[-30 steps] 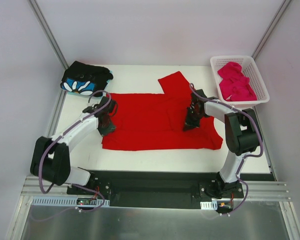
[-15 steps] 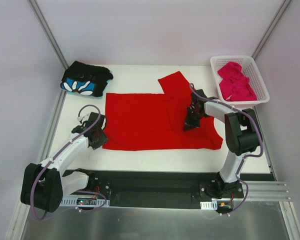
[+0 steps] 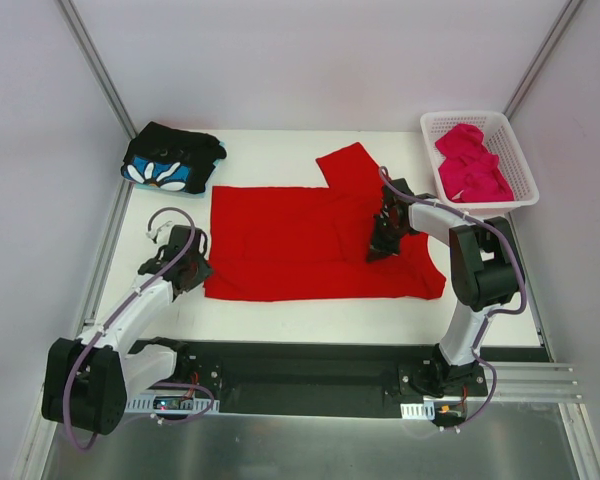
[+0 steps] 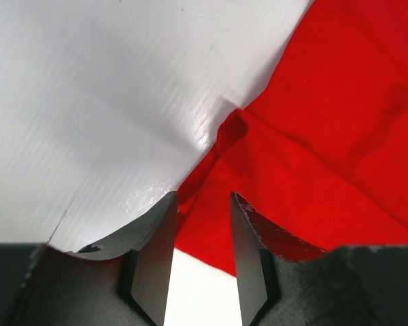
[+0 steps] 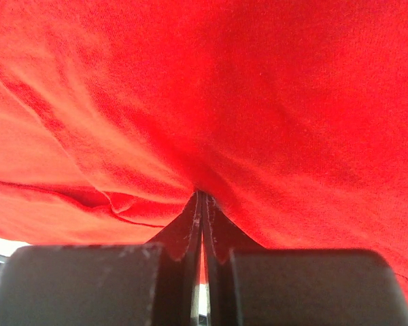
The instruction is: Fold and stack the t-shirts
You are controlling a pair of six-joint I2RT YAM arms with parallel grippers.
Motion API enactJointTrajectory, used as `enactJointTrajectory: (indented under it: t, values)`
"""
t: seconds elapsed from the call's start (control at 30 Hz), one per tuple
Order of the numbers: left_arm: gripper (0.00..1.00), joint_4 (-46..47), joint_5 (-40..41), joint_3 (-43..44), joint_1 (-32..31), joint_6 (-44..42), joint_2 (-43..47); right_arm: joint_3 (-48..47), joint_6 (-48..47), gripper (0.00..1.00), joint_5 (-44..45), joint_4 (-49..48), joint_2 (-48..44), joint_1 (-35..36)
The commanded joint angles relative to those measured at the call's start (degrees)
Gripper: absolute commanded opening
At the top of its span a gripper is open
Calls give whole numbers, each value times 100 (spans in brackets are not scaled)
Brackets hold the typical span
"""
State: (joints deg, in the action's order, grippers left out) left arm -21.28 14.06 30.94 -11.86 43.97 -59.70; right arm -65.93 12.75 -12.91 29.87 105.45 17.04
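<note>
**Red shirt** (image 3: 310, 245) lies spread flat at the centre of the bench (image 3: 270, 150). The left end effector (image 3: 192, 272) sits just beside the shirt's near-left corner, jaws narrowly apart and empty. The right end effector (image 3: 378, 250) is closed, with cloth puckering at its tips, and is apparently pinching a fold on the right side. The fabric looks light and limp, so corners and hems should offer the surest hold. The basket (image 3: 480, 207) at far right holds the crumpled pink shirt (image 3: 472, 160). The black shirt (image 3: 172, 158) sits folded at far left.
</note>
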Motion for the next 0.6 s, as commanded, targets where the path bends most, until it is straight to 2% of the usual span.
enactJointTrajectory:
  t: [0.0,0.27,0.57]
  values:
    - [36,431,53,-158,96,-108,-129,-16,-186,1,447,283,-42,-78]
    - [36,713,-228,-431,140,-20,-174,-25,-194,1,438,300,-68,-78]
    - [36,783,-106,-527,140,60,204,1,-194,1,438,292,-77,-78]
